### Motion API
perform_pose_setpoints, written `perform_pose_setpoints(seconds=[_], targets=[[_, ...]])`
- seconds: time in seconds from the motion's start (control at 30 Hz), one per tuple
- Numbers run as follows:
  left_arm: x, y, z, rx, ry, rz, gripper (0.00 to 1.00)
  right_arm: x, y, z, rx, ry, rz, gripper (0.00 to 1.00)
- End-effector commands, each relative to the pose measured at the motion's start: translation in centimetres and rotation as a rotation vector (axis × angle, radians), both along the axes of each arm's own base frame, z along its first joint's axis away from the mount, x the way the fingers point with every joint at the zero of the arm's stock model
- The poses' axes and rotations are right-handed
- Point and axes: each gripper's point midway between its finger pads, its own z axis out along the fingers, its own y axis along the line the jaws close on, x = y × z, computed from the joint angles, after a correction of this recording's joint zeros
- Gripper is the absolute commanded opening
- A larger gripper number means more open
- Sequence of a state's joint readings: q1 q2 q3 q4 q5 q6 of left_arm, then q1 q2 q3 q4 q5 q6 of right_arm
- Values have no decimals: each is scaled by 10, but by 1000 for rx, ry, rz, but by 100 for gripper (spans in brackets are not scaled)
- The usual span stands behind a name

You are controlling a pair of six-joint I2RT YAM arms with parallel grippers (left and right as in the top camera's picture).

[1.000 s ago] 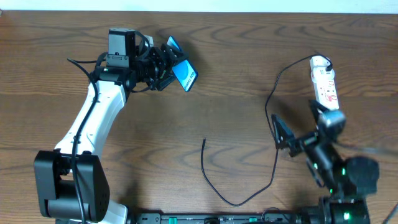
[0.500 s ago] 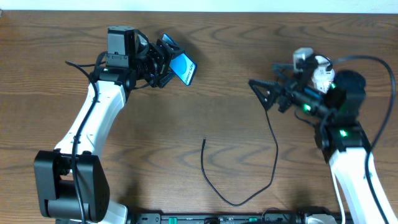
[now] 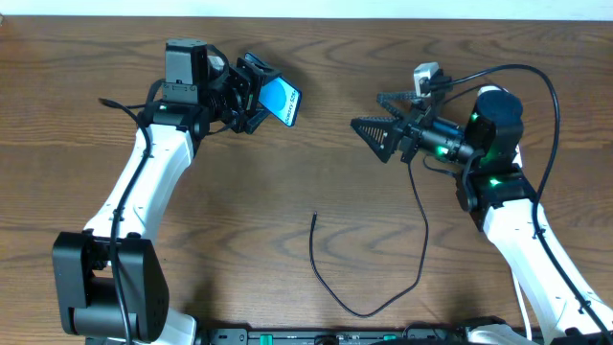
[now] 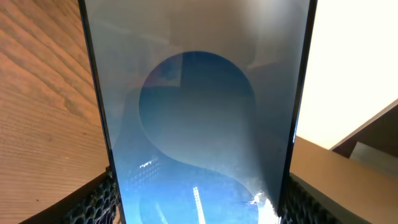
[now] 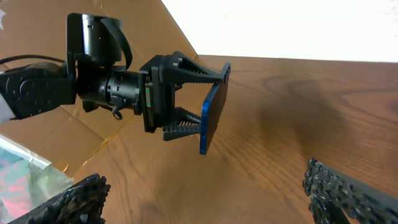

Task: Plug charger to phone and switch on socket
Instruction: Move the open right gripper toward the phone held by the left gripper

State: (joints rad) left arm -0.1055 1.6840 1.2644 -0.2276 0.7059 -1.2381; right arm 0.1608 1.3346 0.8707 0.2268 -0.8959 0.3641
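Observation:
The phone (image 3: pixel 283 102), its screen light blue, is held off the table at the back left, with my left gripper (image 3: pixel 262 96) shut on its edges. It fills the left wrist view as the phone (image 4: pixel 199 118), a finger (image 4: pixel 98 200) against each side. My right gripper (image 3: pixel 367 110) stands open to the phone's right, pointing at it, with nothing between its fingers. In the right wrist view the phone (image 5: pixel 212 111) shows edge-on in the left gripper (image 5: pixel 186 93). The charger (image 3: pixel 422 257) lies loose on the table, its tip (image 3: pixel 314 217) in the middle. The socket is hidden under my right arm.
The wooden table (image 3: pixel 239 211) runs across the overhead view. The charger's black cable loops from the tip down toward the front edge (image 3: pixel 364 313) and back up under the right arm. A white surface (image 5: pixel 37 143) lies beyond the table's far edge.
My right arm has swung up from the front right and turned left, its open gripper now facing the phone and covering the socket. The left gripper has tilted the phone slightly.

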Motion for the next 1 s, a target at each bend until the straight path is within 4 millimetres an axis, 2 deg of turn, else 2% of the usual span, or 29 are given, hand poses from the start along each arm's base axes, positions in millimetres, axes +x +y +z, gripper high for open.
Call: perform_pose_setpoints(seconds=[0.0,0.23,0.6,0.97], targets=[[0,0,15,-28,-13,20,7,-2,5,8,26,23,17,99],[-4,-12,15,-25,-13,-7,7,6,3,-8,17,102,-30,99],[-13,-38,14,-24,-5,-48,8,14,31,-42,-42,164,-58,99],[-21,-61,12,-1,-7,-71,7,16,49,-57,-68,164,-61,99]])
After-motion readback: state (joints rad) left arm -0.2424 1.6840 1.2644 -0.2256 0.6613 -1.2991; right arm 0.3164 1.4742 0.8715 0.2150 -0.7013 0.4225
